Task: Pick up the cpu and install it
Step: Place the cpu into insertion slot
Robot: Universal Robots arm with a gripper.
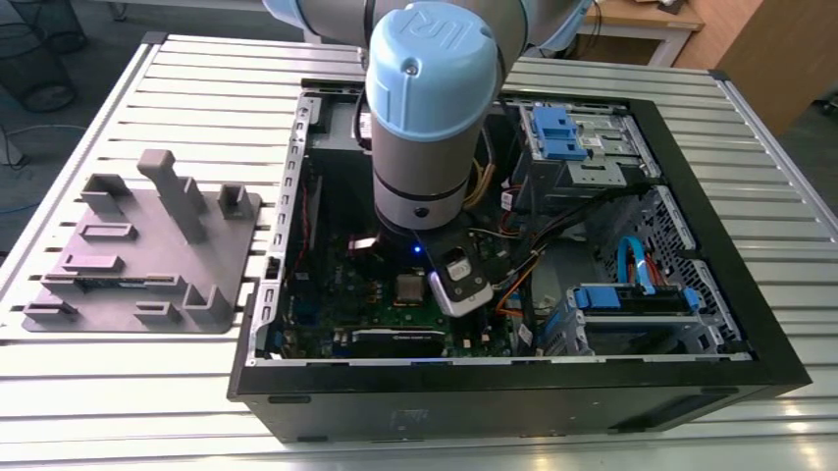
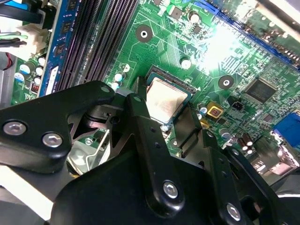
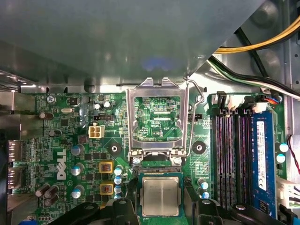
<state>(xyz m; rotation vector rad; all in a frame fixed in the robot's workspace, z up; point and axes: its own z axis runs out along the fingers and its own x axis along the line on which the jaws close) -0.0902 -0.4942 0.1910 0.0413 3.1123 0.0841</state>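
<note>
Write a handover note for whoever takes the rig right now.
Gripper: down inside the computer case, low over the chip; grip cannot be told.
Chip: flat at the socket on the board, metal frame open beside it.
Done: chip is at the socket.
Left: seating unconfirmed; frame not yet closed.
</note>
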